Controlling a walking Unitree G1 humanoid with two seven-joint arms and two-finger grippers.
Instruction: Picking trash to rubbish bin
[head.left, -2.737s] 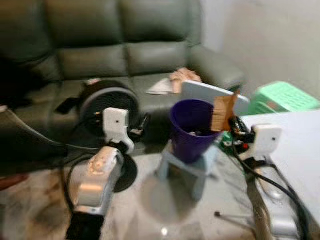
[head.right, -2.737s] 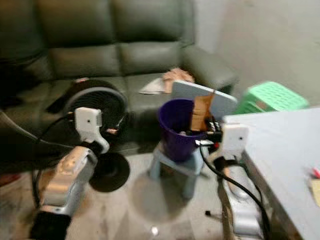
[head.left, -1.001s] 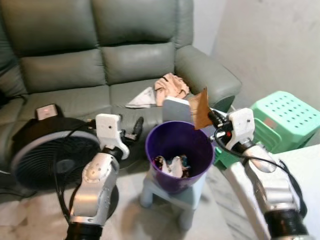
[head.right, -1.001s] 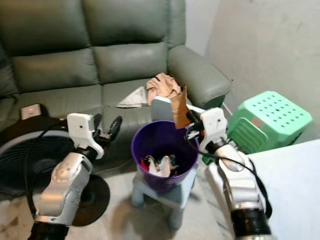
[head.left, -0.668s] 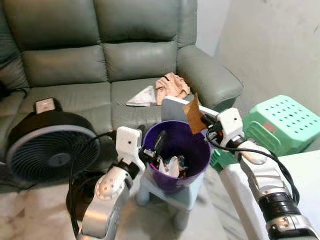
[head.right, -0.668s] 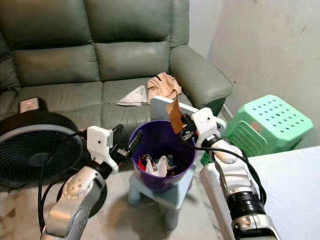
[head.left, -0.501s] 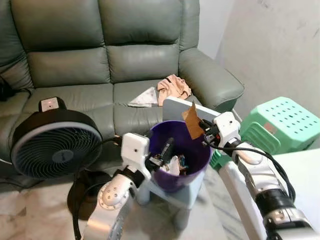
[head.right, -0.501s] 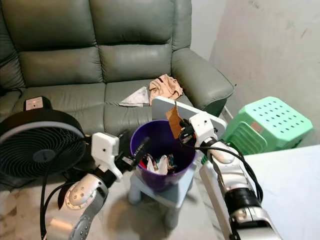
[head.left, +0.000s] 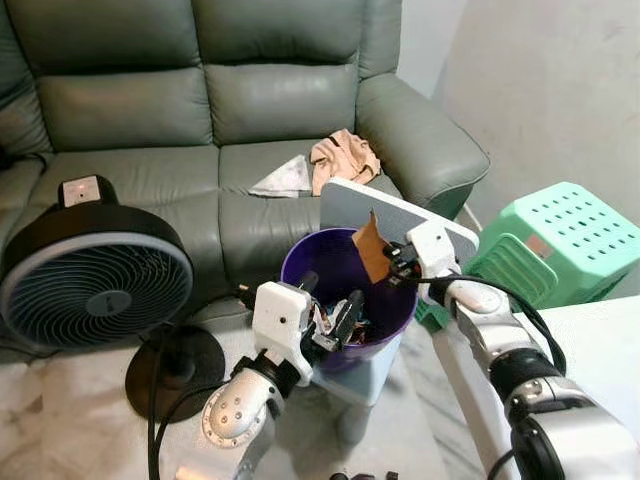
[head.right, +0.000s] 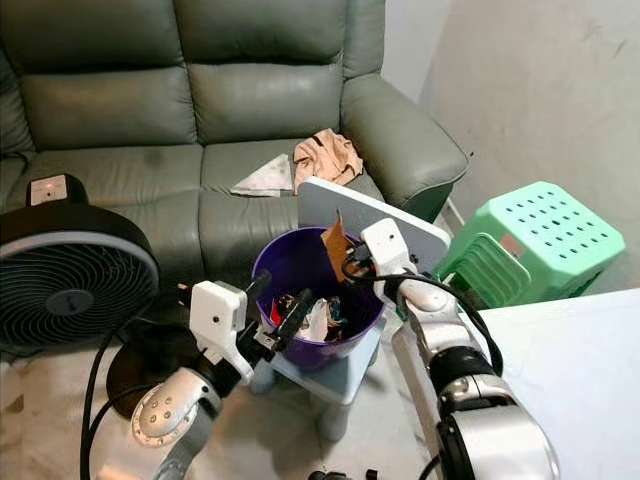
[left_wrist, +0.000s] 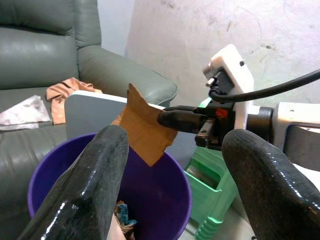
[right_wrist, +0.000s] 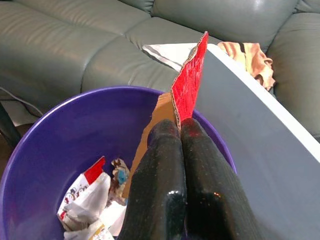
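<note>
Sofa: we see a grey-green leather sofa (head.left: 200, 110) across the back of the scene, with a crumpled peach cloth (head.left: 343, 160) and a pale folded paper (head.left: 285, 179) lying on its seat cushion.
Fan: a black floor fan (head.left: 95, 290) stands on the floor to the robot's left, in front of the sofa.
Green stool: a green plastic stool (head.left: 555, 240) sits by the wall on the robot's right.
Grey board: a flat grey board (head.left: 395, 215) leans behind the bin's far rim.
Rubbish bin: we find the purple bin (head.left: 345, 295) on a small pale blue stool (head.left: 365, 370), between the two arms; crumpled wrappers (right_wrist: 95, 200) lie at its bottom.
Right gripper: our right gripper (right_wrist: 181, 131) hangs over the bin's far-right rim, its two black fingers pressed together on the lower edge of the cardboard.
Cardboard scrap: the torn cardboard piece (head.left: 371, 247), brown on one face and red on the other, stands upright above the bin's opening, pinched by the right gripper.
Left gripper: our left gripper (head.left: 333, 306) is at the bin's near-left rim, pointing into it, fingers (left_wrist: 95, 185) spread wide apart with nothing between them.
</note>
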